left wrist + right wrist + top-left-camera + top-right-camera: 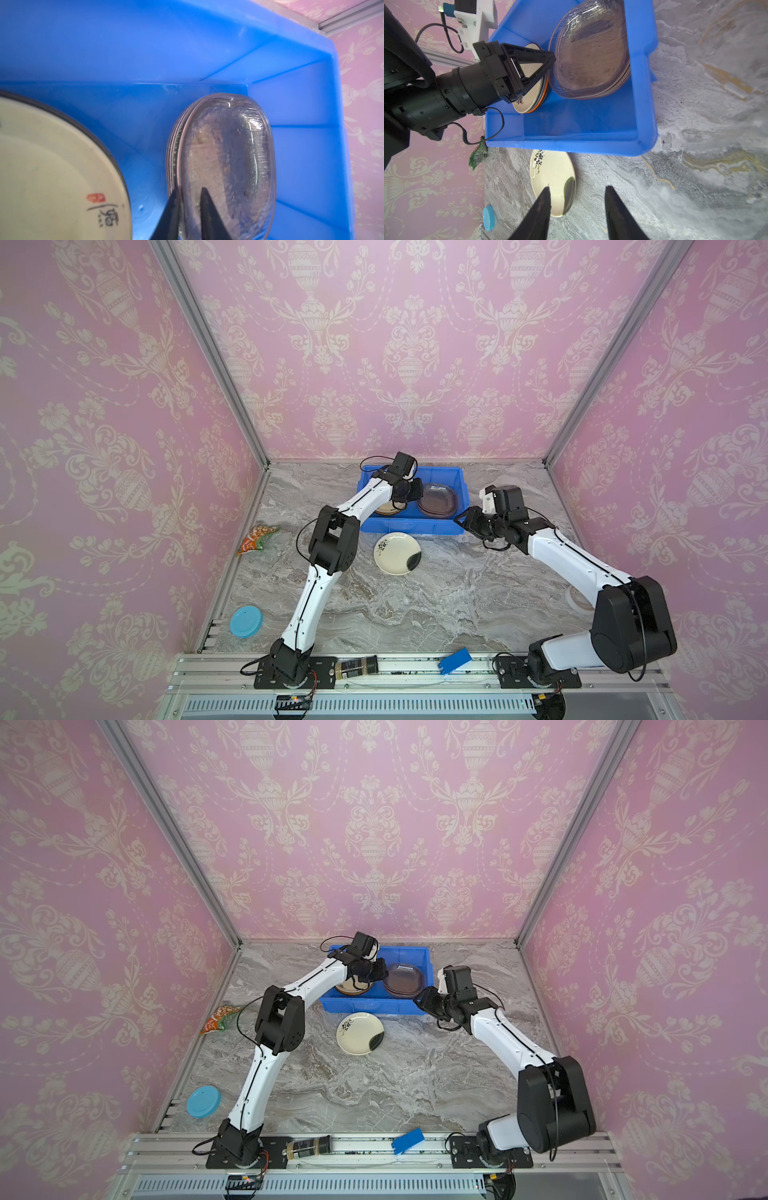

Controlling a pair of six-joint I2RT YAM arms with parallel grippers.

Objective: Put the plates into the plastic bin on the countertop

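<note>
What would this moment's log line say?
left jaws: parted astride glass plate rim, in bin | right jaws: open, empty | floral plate: on countertop

Countertop [415, 614]: flat, grey-and-white marble pattern, wavy veins. Carries five items directly.

Plastic bin [411, 527]: bright blue, rectangular, stands at rear centre close to the back wall, long side facing front.

Cream floral plate [397, 553]: lies flat just in front of the bin's front wall; contact not determinable. Shows a black flower sprig at one edge and a dark patch at the opposite edge.

Orange-green fan-shaped piece [257, 538]: lies at the left edge, level with the bin front.

Light blue round lid [246, 621]: lies flat near the front-left corner, well apart from the rest.

White ring [574, 602]: lies at the right edge, partly hidden.
</note>
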